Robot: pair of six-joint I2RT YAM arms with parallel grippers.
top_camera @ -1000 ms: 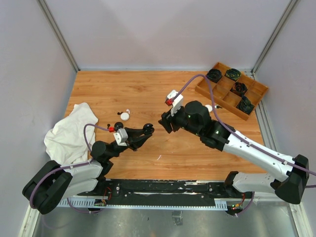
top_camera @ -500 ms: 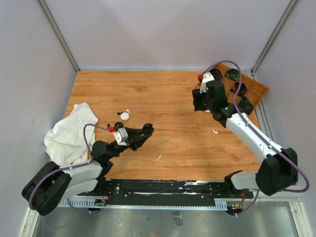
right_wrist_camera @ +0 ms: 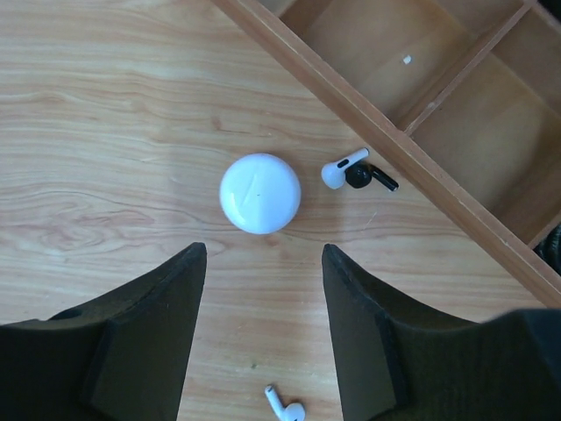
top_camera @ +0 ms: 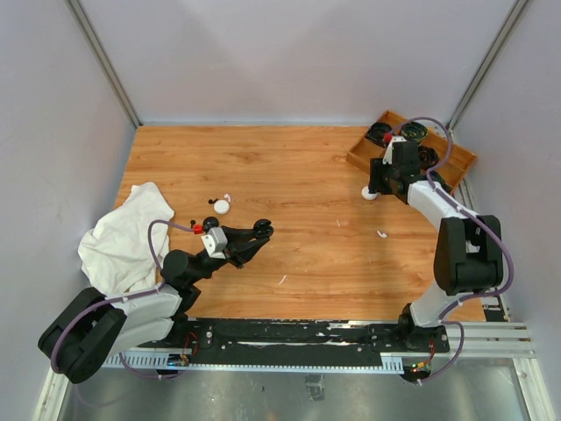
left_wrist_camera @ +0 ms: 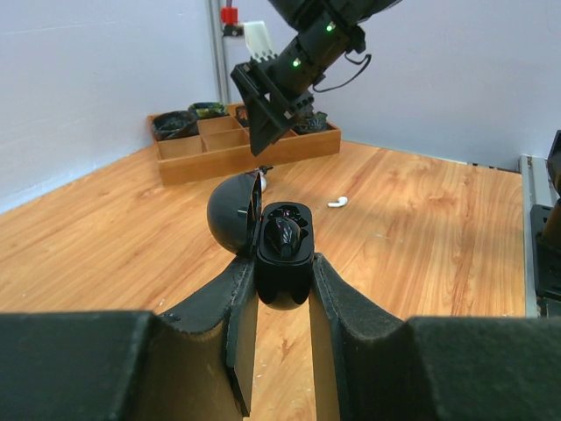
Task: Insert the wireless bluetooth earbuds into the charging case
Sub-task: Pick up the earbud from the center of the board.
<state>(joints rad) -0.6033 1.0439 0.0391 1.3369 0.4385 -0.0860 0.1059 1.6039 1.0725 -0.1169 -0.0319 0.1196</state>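
**Top external view.** The left gripper (top_camera: 255,233) is held well above the wooden table (top_camera: 263,167) and closed on a black round plastic charging case (top_camera: 262,230), judged to be presented steady for loading. The right gripper (top_camera: 378,181) is placed above a white round puck-like case (top_camera: 370,194), just beside the compartmented wooden tray (top_camera: 358,160). A loose white stemmed earbud (top_camera: 382,234) lies apart from both. A crumpled white cloth (top_camera: 123,237) lies at the left.

**Left wrist view.** The black case is clamped between both fingers with its lid hinged open. A seated black earbud (left_wrist_camera: 282,235) is seen in one well; whether the other well is filled cannot be told.

**Right wrist view.** The fingers are spread well apart and nothing is held. The white puck is centred ahead of them, so a pick is judged to be lined up. A small white earbud (right_wrist_camera: 342,168) and a small black earbud (right_wrist_camera: 369,178) lie touching each other, close to the tray wall.

**Change.** A second earlier the right arm was at mid-table near the left gripper. It has since been swung to the tray and its fingers widened a little. The left arm is unmoved
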